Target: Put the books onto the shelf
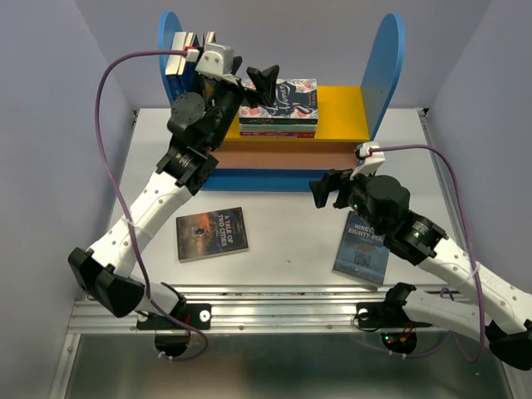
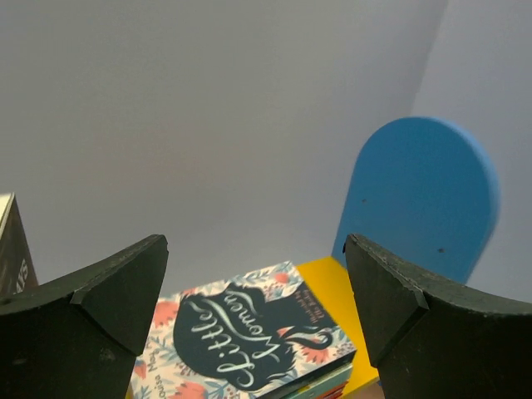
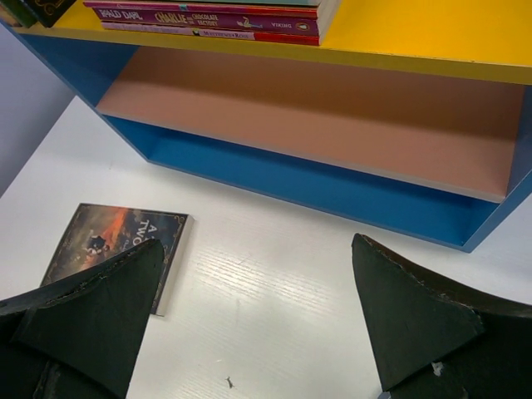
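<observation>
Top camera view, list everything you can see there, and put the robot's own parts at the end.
shelf: one, blue sides, yellow upper board, salmon lower board, far end of table
upright books: count unclear, dark, left end of upper board
floral Little Women stack: one stack, white-and-black top cover, lying on upper board
Two Cities book: one, dark brown-orange, flat on table, left
Nineteen Eighty-Four book: one, blue-green, flat on table, right, partly covered
table: one, white
cables: two, purple, looping on both sides
left fingers: two, black, open, above the floral stack
right fingers: two, black, open, above table before the shelf
</observation>
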Motion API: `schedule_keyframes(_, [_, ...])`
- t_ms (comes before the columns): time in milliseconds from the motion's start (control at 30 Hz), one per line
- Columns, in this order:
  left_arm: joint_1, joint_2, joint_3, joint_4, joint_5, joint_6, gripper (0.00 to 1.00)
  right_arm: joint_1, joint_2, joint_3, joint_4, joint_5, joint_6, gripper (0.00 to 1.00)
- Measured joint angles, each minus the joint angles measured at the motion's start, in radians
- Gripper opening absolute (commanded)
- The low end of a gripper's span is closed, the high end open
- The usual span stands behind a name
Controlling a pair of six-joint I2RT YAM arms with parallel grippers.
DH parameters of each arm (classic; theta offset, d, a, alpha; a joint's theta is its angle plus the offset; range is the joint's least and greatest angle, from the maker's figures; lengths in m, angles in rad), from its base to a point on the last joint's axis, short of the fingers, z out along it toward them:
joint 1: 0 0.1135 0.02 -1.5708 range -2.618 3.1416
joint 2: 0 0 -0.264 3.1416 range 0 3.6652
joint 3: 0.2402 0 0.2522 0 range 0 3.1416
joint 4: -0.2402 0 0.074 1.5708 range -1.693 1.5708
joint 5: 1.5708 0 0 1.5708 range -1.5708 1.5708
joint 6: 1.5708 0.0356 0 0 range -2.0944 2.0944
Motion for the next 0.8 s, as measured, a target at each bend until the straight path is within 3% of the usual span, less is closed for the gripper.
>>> schedule_keyframes(233, [0.000, 0.132, 0.102, -0.151, -0.272, -0.045, 0.99, 0.000, -0.001, -0.019, -0.005, 0.001, -0.007, 1.00])
schedule_keyframes(533, [0.002, 0.209, 0.214, -0.210, -0.639, -0.042, 0.99, 0.000, -0.003, -0.019, -0.004, 0.018, -0.012, 1.00])
schedule_keyframes(800, [0.051, 0.274, 0.263, -0.310, -0.718, -0.103, 0.99, 0.000, -0.013, -0.020, -0.004, 0.024, -0.014, 1.00])
